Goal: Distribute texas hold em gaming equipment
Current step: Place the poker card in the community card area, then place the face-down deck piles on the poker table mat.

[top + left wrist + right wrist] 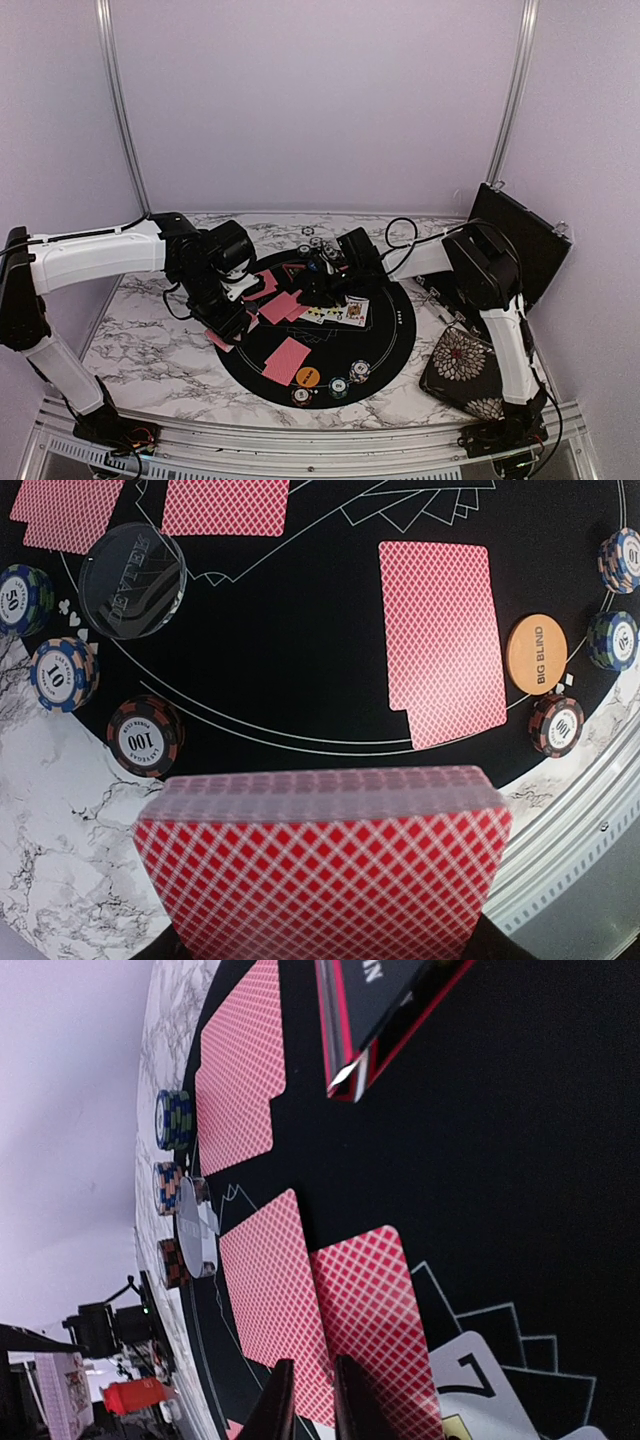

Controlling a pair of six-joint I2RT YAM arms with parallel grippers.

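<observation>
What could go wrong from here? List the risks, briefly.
1. The left gripper holds the whole deck above the mat's edge. A slip could scatter cards onto the 100 chip stack.
2. The right gripper sits low over two side-by-side face-down cards. It may drag both instead of one.
3. Both arms crowd the middle of the mat, so they could bump.

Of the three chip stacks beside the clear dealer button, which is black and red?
The 100 stack; the 50 stack and 10 stack are blue-striped.
</observation>
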